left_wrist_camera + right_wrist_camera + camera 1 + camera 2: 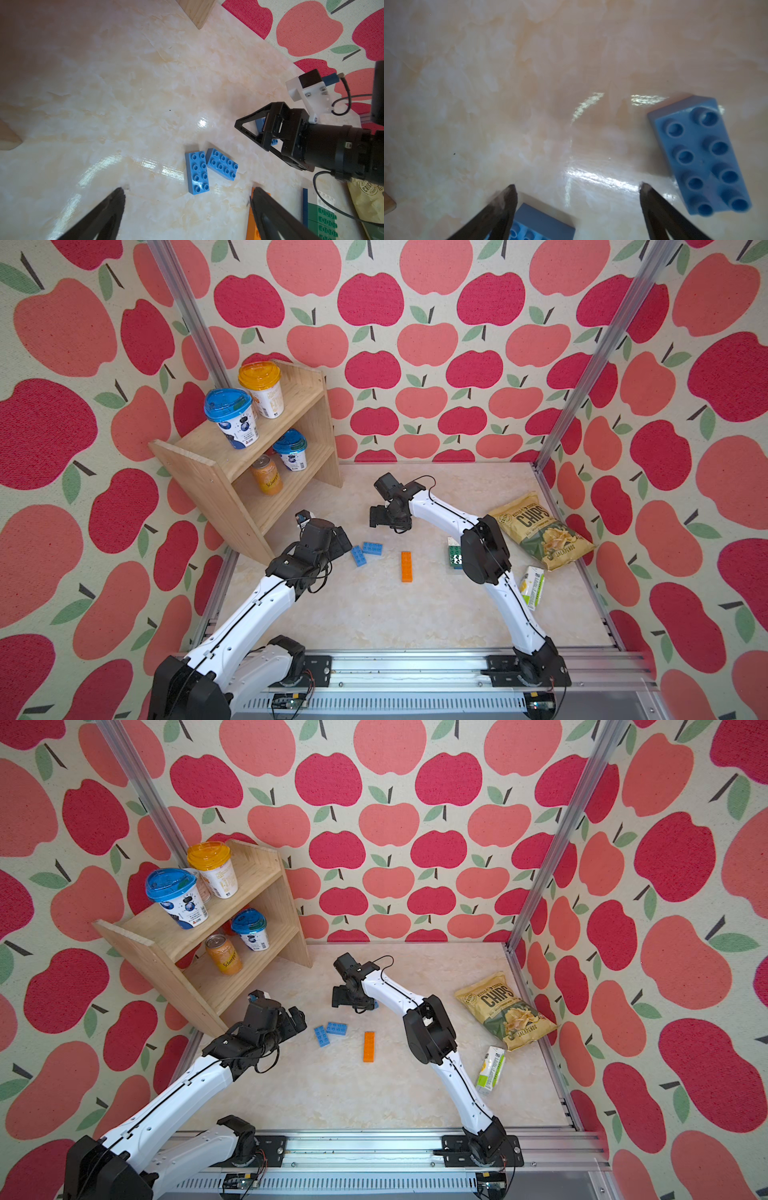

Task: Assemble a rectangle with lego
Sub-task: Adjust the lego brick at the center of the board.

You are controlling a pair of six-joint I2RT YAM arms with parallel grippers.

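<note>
Hovering low | left claw point(188, 190) spread | right claw point(578, 186) spread, blue brick point(699, 155) just beside

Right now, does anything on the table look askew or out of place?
One blue brick and a second blue brick lie splayed in a V, close at one corner, not flush. A green-and-white carton lies on its side near the chips bag. Nothing looks spilled or broken.

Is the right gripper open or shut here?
Open. In the right wrist view, the right gripper has its black fingertips wide apart, with marbled tabletop and part of a blue brick showing between the fingers.
</note>
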